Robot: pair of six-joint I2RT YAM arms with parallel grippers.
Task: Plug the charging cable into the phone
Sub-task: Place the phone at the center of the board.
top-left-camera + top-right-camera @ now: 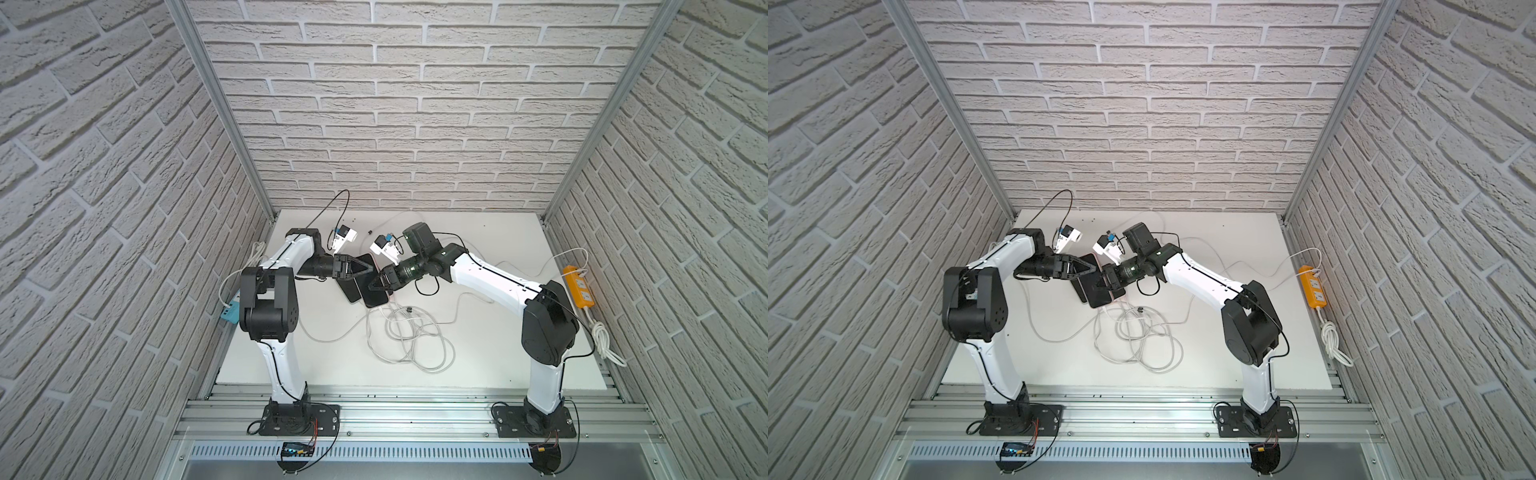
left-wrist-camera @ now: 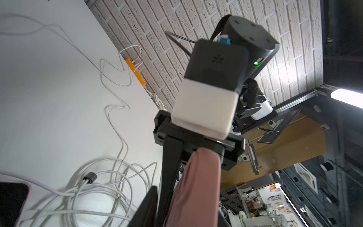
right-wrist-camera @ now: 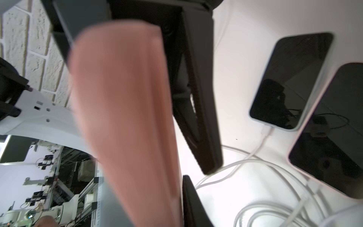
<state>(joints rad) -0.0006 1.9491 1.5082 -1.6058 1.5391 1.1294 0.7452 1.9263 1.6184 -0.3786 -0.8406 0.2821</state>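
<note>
The pink-cased flat phone point(image 3: 125, 118) is up in the air between both arms, above the white table point(image 1: 478, 353); the right gripper point(image 1: 374, 286) is pinched tight on one end; the left gripper point(image 1: 368, 268) sits at the other end, but I cannot tell if it grips; no plug shows in this phone. Two dark phones point(image 3: 290, 82) lying flat have white cords in; I think a loose end from the long white cable heap point(image 1: 409, 336) must go in next.

Two black slab phones point(image 1: 349, 291) lay side by side centrally; tangled white charging cables point(image 1: 409, 336) lay before them, an orange plastic power strip point(image 1: 578, 286) far to the right.
</note>
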